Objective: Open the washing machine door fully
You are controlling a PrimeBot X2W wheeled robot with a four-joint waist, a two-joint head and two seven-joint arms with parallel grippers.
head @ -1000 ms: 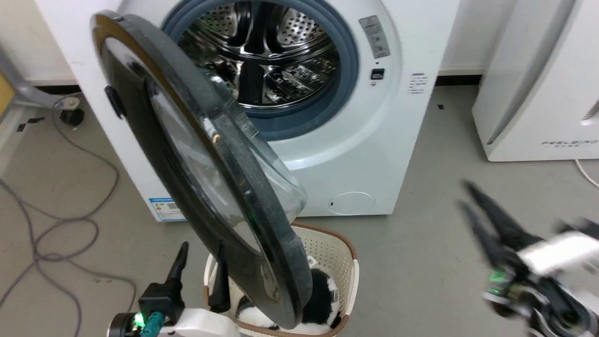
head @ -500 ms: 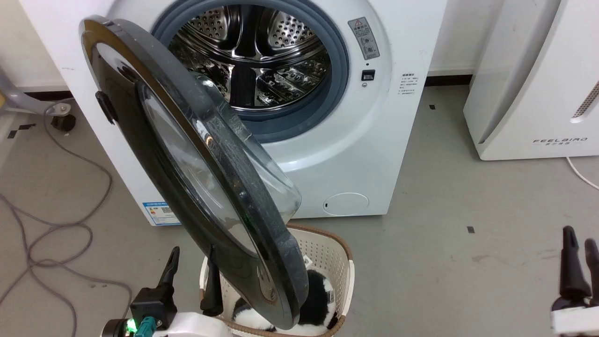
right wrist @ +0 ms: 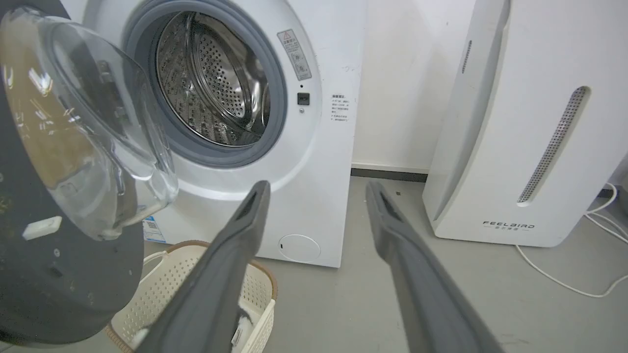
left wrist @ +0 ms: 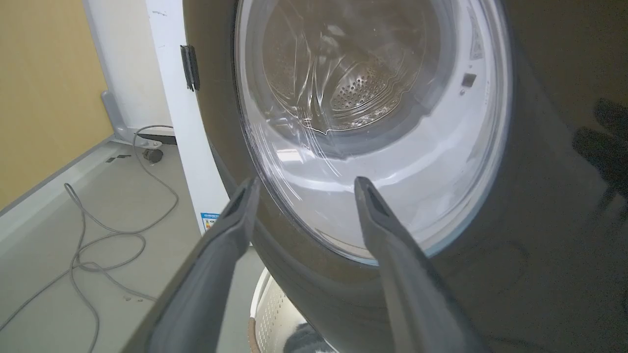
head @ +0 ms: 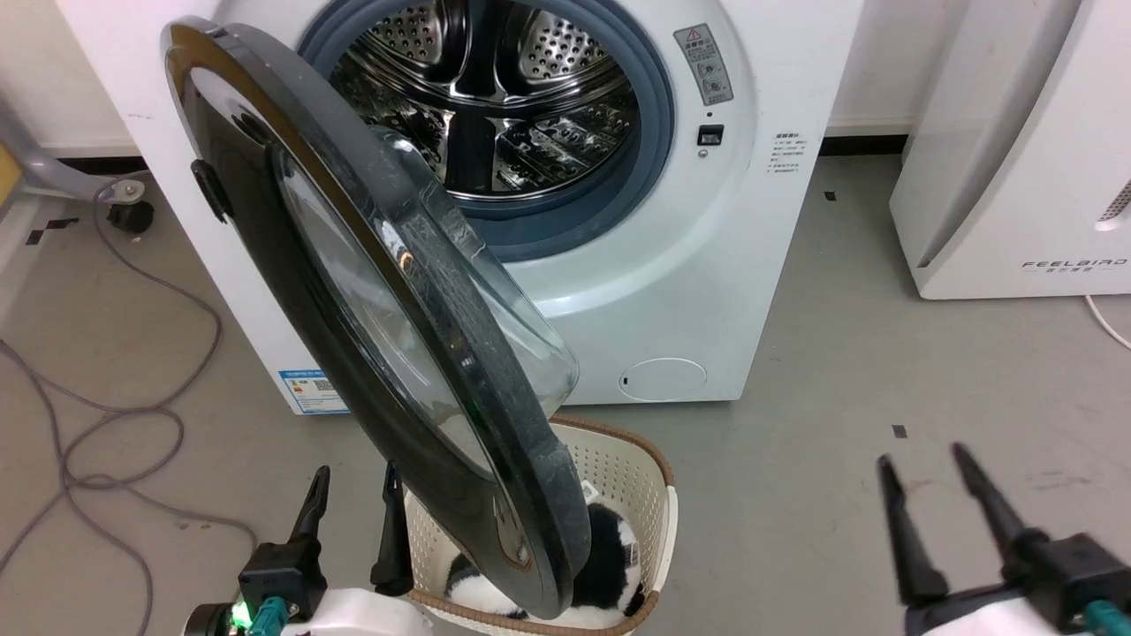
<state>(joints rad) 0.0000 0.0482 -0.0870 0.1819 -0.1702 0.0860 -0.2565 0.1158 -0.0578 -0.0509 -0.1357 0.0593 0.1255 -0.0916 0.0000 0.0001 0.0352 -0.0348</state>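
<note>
A: Where's the washing machine door point(head: 371, 327) at?

B: Swung out fr the washing machine point(head: 671, 291), hinged on the robot's left side, standing roughly edge-on to us. Its glass bowl point(head: 521, 336) faces the drum point(head: 495, 97), and the glossy black face looks left. Not folded back flat yet. The low edge hangs over a white basket point(head: 618, 464) (black & white item point(head: 605, 552) lying in it).

A: Grippers?

B: The left gripper point(head: 353, 471) is low, just beside the door's outer face near the bottom rim. Fingers spread wide, nothing btwn them. Touching the door? Can't tell. In the left wrist view the rim & window sit just past the tips.

A: And the other?

B: The right gripper point(head: 921, 455) is at lower right over the grey floor point(head: 839, 371), well apart fr the door. Also spread wide, empty. Its wrist view looks at the open drum mouth w/ the grey-blue rubber ring point(right wrist: 279, 103), and at the white FEELBIRD unit point(right wrist: 510, 147) to the right.

A: Anything else?

B: A grey cable point(head: 132, 415) is looped on the floor left of the machine. There's a blue label point(head: 314, 391) at its bottom left corner.
</note>
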